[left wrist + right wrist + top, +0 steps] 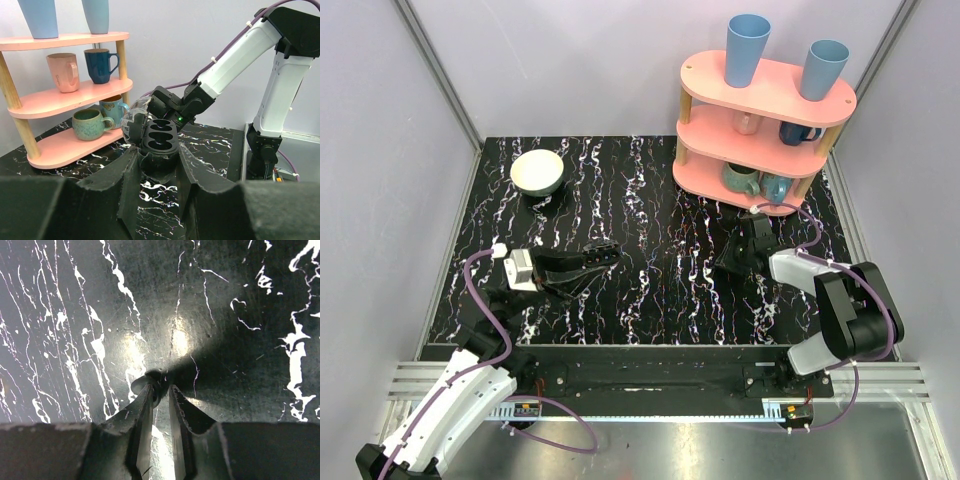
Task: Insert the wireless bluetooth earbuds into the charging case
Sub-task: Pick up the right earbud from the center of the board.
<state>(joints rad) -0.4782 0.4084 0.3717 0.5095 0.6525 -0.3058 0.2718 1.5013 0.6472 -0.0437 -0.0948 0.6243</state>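
1. Black marbled table (650, 200) under grey walls. A pink shelf (760, 130) stands at the far right and a bowl (537, 172) at the far left.
2. My left gripper (603, 256) has its fingers clamped on the sides of the case (160, 135). It holds the case at the near left, off the table, with the lid (134, 122) swung back. I judge this keeps the two wells facing up and ready to be loaded.
3. Both wells look dark and vacant in the left wrist view.
4. My right gripper (160, 389) points straight down at the middle right, well apart from the case. Its fingers are drawn close with only a narrow gap.
5. At their tips sits a small dark rounded piece, which I take for an earbud (145, 381). I cannot tell whether it is pinched yet.
6. No second earbud shows in any view.
7. The bowl shows only its cream inside. The shelf carries blue cups (747, 50) on top and mugs (90, 122) below.
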